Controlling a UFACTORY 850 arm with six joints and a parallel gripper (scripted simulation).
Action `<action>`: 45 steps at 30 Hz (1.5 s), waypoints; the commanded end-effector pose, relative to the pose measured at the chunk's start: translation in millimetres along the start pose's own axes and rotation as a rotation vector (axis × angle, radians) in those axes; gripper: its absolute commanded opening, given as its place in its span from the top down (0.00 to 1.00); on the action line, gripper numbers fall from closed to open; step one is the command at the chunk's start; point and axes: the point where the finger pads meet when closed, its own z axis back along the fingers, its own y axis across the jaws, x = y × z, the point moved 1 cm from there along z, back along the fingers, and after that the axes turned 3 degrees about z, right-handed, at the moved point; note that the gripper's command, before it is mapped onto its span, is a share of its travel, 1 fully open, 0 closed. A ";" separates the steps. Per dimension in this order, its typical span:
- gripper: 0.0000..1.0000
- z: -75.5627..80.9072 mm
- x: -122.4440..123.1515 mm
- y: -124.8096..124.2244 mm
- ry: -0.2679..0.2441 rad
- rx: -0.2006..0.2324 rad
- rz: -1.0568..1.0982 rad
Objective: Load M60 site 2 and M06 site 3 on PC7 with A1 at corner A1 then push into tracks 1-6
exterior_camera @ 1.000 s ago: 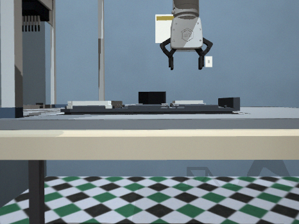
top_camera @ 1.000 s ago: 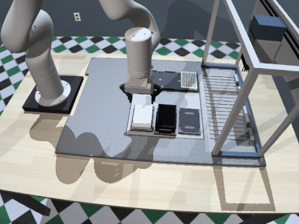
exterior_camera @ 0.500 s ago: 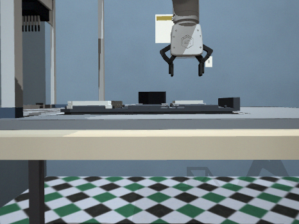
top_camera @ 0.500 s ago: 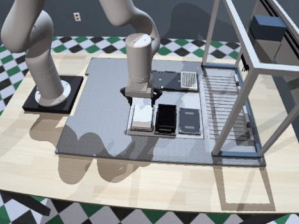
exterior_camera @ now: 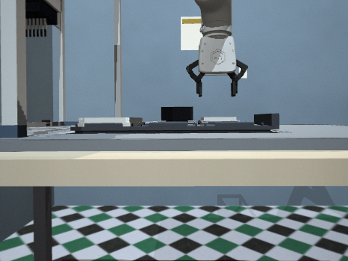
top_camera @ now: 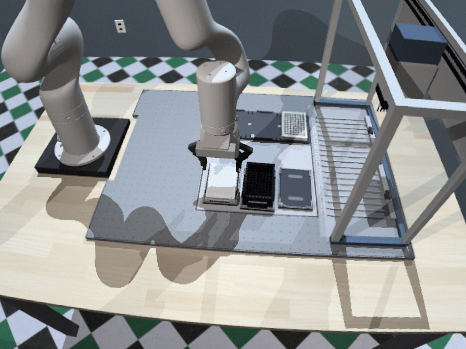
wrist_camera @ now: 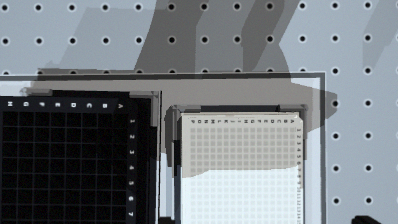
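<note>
Pincer [exterior_camera: 217, 90] spread fully wide, nothing between the fingers, hanging well above the bench [exterior_camera: 172, 157] with fingertips pointing straight down. Poised over the white 384-well plate M60 [top_camera: 221, 180], clear of it, not touching. M60 lying flat in nest S1 [wrist_camera: 172, 125], the nest's dark corner locators visible at the plate's upper corners in the wrist view; far part of the plate shaded, near part brightly lit. Just beside it, in the middle nest, the black deep-well block M09 [top_camera: 259, 184], tallest item in the row as seen from the exterior view. Beyond that, a third nest [top_camera: 296, 189] showing a grey flat surface with two slots and no plate visible on it. All three nests on a pale tray [top_camera: 260, 210] resting on the grey perforated deck [top_camera: 150, 175]. Behind the row, the dark carrier PC7 [top_camera: 257, 125] lying on the deck, with a white 96-well plate, M06 [top_camera: 294, 125], sitting on its end nearest the rails. To the right of the nests, the loading rails [top_camera: 345, 170] running as thin parallel bars under a white instrument frame [top_camera: 365, 30]. Arm base [top_camera: 50, 167] on a black plate at the left of the bench.
</note>
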 end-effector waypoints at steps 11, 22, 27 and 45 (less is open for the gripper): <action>0.00 -19.2 -0.2 -0.9 0.000 -0.002 0.000; 0.00 -35.8 -0.2 -0.9 0.000 -0.002 0.000; 0.00 -42.5 -0.2 -0.9 0.000 -0.002 0.000; 0.00 -45.9 -0.2 -0.9 0.000 -0.002 0.000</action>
